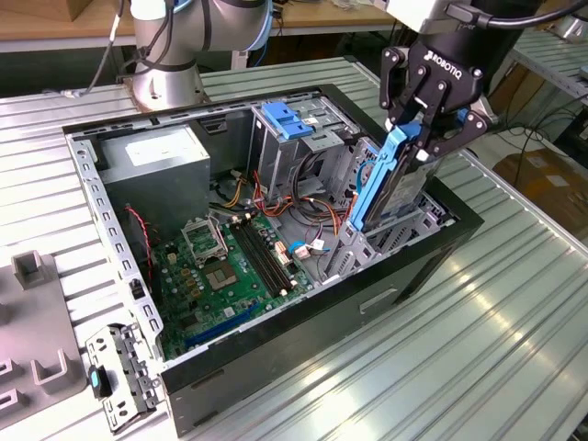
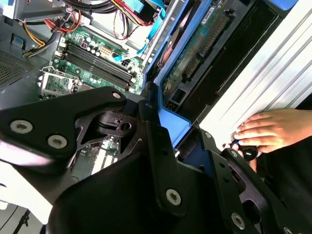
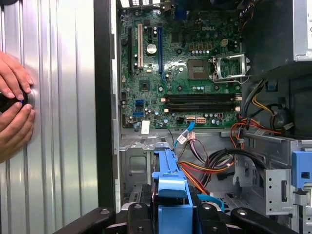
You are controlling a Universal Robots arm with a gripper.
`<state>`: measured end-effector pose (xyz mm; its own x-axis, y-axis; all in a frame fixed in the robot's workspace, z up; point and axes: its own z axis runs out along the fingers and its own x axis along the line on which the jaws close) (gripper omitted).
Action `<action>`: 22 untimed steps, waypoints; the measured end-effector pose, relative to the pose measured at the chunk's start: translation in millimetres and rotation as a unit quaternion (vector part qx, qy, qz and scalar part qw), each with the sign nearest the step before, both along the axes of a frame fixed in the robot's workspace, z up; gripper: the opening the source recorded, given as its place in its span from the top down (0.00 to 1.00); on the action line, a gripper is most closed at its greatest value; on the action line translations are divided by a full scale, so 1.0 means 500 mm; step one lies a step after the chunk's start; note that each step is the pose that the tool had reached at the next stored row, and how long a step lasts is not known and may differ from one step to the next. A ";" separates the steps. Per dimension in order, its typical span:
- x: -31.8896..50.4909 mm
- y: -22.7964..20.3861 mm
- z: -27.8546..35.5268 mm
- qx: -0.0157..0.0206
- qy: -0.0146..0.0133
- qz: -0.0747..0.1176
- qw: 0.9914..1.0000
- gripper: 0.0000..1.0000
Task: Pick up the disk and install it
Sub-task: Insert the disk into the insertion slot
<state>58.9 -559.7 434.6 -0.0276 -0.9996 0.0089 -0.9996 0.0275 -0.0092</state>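
Ribbed metal table, open computer case, disk on edge in the hand.

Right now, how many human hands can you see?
2. The first hand and second hand rest close together on the ribbed table beside the computer case. Others may be hidden.

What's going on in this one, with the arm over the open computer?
The robot arm's black gripper is shut on the flat metal disk with blue plastic rails. It holds the disk tilted, lower end down inside the open black computer case, at the grey metal drive cage. The disk is not yet seated. A person's hands rest on the ribbed metal table beside the case.
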 end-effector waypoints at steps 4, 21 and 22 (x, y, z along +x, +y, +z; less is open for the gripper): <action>0.000 -0.0001 -0.012 0.000 0.000 0.000 1.000 0.63; 0.000 -0.0002 -0.039 0.000 0.000 0.000 1.000 0.56; 0.000 -0.0009 -0.043 0.000 0.000 0.000 1.000 0.64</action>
<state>58.9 -560.1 413.2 -0.0277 -0.9996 0.0096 -0.9996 0.0276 -0.0093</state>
